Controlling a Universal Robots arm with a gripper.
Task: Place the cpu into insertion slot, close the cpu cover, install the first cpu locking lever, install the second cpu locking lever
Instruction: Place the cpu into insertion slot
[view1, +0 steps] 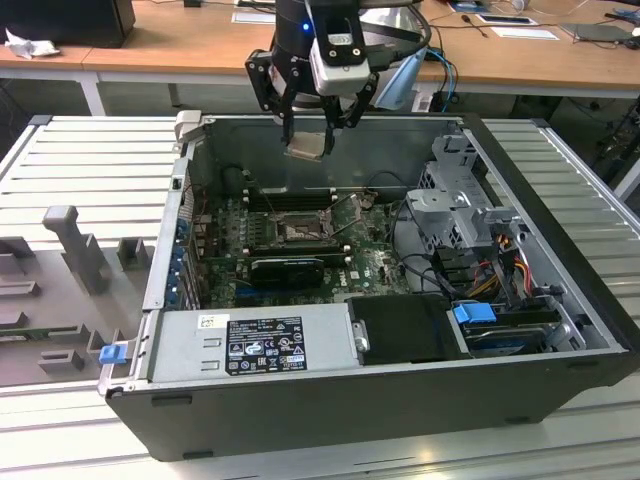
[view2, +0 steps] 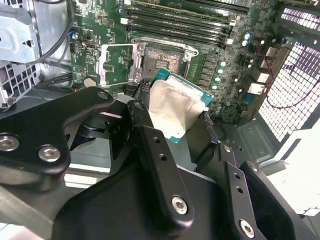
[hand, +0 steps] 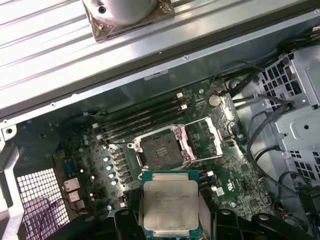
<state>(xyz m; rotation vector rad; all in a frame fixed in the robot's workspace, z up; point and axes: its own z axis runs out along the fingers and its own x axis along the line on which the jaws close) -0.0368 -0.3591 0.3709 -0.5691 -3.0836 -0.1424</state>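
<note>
The cpu (view1: 305, 146), where is it? asks the first observer.

In the air, answers the second. The gripper (view1: 312, 138) is clamped on it by two opposite edges, pale face upward. In the exterior view it hangs in front of the far wall of the open computer case (view1: 350, 410). It touches nothing but the fingers.

And the insertion slot?

The insertion slot (hand: 160, 152) lies down on the green board (hand: 227, 165), well apart from the chip. In the exterior view it is lower than the chip and nearer the case's front. In the first wrist view the chip's leading edge stops just short of the slot's silvery rim. So the slot lies ahead of the fingers and beneath their level, not straight under them.

Is the slot free to take it?

It looks so. The cpu cover (view2: 116, 64) is swung back beside the slot rather than over it, and the dark centre is bare. The long black memory slots (view2: 175, 20) run along another side of it.

How do the two squares line up?

Close, the second judges, but not exactly. In the first wrist view the chip's edges are turned a little against the slot's rim. The chip is held roughly flat, though the exterior view suggests a slight tilt.
</note>
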